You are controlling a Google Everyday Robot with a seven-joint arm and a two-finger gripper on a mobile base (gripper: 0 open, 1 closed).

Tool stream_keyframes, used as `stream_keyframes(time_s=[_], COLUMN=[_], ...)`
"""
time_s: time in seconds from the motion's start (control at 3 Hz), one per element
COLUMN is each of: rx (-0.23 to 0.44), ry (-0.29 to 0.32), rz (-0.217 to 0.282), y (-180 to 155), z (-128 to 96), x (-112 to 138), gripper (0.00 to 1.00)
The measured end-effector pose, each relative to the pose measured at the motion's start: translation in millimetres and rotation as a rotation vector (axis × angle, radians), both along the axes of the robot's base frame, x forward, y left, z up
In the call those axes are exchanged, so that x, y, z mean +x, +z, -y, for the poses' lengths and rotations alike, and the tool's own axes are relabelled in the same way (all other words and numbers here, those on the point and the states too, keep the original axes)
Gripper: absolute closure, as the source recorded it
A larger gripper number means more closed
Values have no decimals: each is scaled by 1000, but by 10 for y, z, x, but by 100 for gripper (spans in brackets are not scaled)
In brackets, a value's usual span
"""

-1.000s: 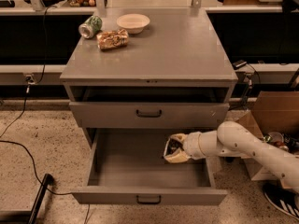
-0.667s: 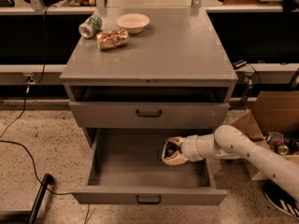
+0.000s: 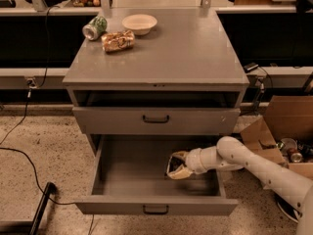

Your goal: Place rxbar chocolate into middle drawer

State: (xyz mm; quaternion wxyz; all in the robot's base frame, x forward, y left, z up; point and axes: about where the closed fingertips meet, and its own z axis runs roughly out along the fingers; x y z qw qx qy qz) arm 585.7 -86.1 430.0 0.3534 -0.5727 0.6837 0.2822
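Note:
The middle drawer [image 3: 122, 175] is pulled wide open, the lowest of the grey cabinet's drawers. My gripper [image 3: 176, 165] reaches in from the right and sits low inside the drawer's right half, just over its floor. It is opening around the rxbar chocolate [image 3: 173, 163], a small flat black bar between the pale fingers [image 3: 182, 172]. The drawer above it [image 3: 155, 119] is closed.
On the cabinet top [image 3: 186, 53] at the back left are a green can [image 3: 94, 27] on its side, a tan crinkly snack bag [image 3: 118, 41] and a pale bowl [image 3: 139, 22]. A cardboard box [image 3: 286, 131] with cans stands at the right. A black cable [image 3: 29, 165] lies on the floor at the left.
My gripper has moved a little to the left and deeper into the open drawer, now letting go of the bar. Nothing else has moved.

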Motion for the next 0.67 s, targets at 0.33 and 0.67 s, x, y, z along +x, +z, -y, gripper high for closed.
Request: stream_keyframes(time_s=[0.33,0.67], rx=[2,3], ry=[3,7], rz=[-1,-3], y=[-7,-18], z=[-23,-47], x=[-8,-16], gripper=[34,11])
